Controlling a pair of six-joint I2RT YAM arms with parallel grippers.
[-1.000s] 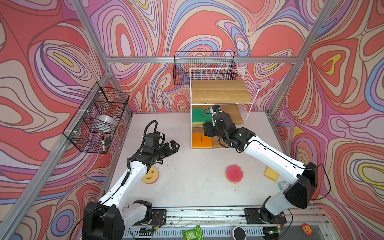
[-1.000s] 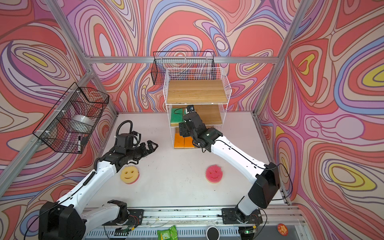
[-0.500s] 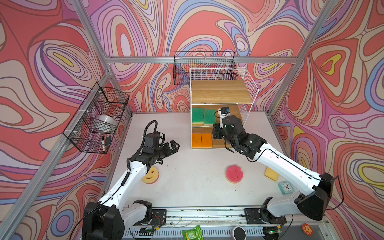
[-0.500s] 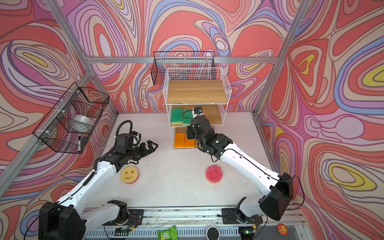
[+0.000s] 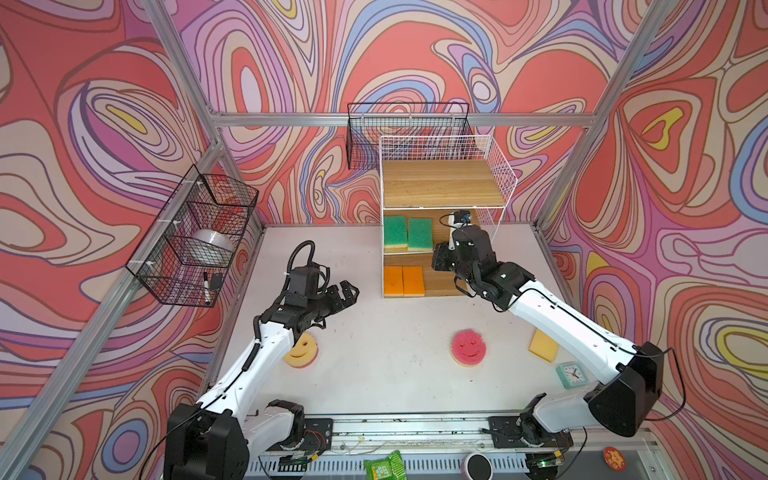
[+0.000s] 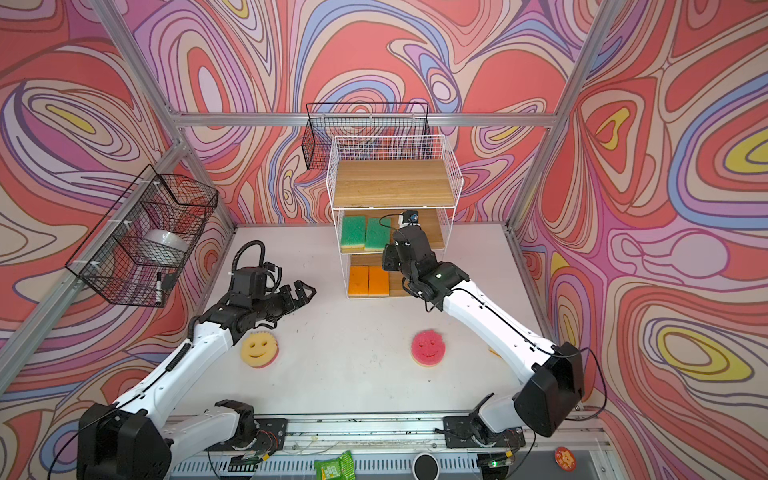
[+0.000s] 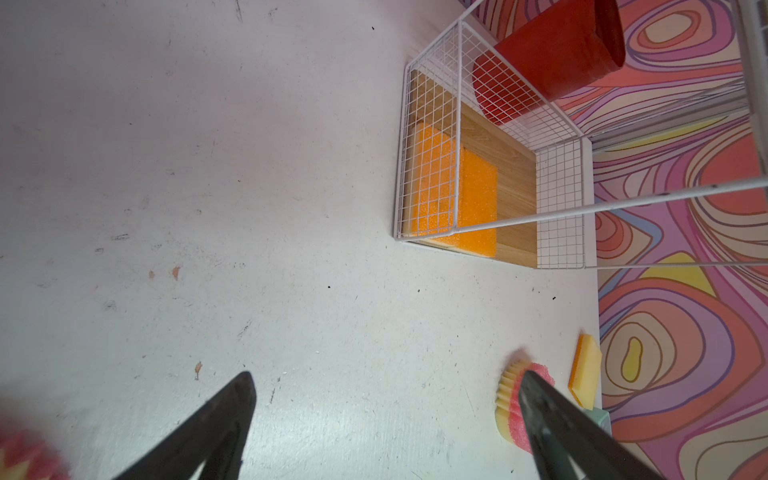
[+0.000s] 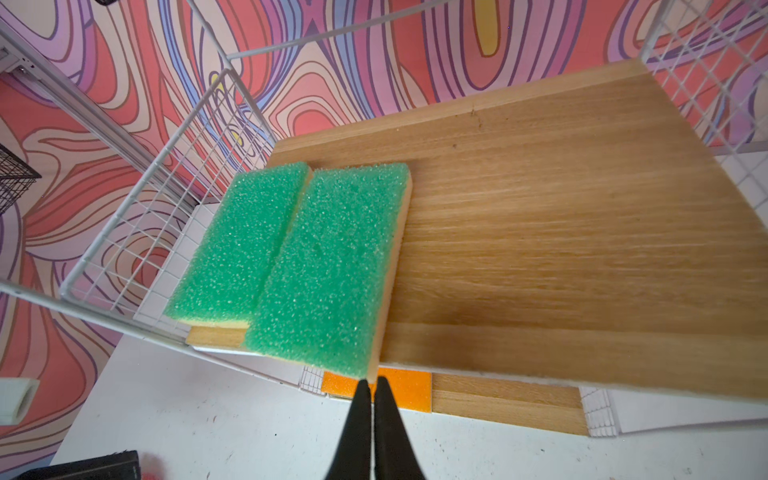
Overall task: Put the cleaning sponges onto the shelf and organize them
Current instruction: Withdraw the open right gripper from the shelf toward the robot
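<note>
1. My right gripper (image 8: 371, 381) is pressed together with nothing between its fingers. Its tips sit right at the near right corner of the right green sponge (image 8: 332, 266), and I cannot tell whether they touch it.
2. That sponge lies flat, green face up, on the middle tier of the shelf (image 8: 561, 228), with its near end slightly past the board's front edge. The left green sponge (image 8: 239, 241) lies against it, close to the shelf's left wire wall.
3. On the bottom tier the left orange sponge (image 5: 392, 281) and the right orange sponge (image 5: 414, 281) lie side by side, touching, at the left of the board.
4. My left gripper (image 5: 348, 291) is spread wide and empty. It hangs above the desk (image 5: 382, 386), left of the shelf, and points toward it.
5. The yellow smiley sponge (image 6: 259, 348) lies face up on the desk beside my left forearm. The pink smiley sponge (image 5: 468, 347) lies face up nearer than the shelf and well apart from it.
6. The yellow rectangular sponge (image 5: 542, 345) lies at the desk's right side, just beside my right arm. A small turquoise clock (image 5: 572, 375) sits just nearer than it.
7. One black wire basket (image 5: 166, 266) hangs on the left wall, and a far basket (image 5: 365, 137) hangs behind the shelf's top. A green packet (image 5: 384, 465) lies past the desk's near edge.
</note>
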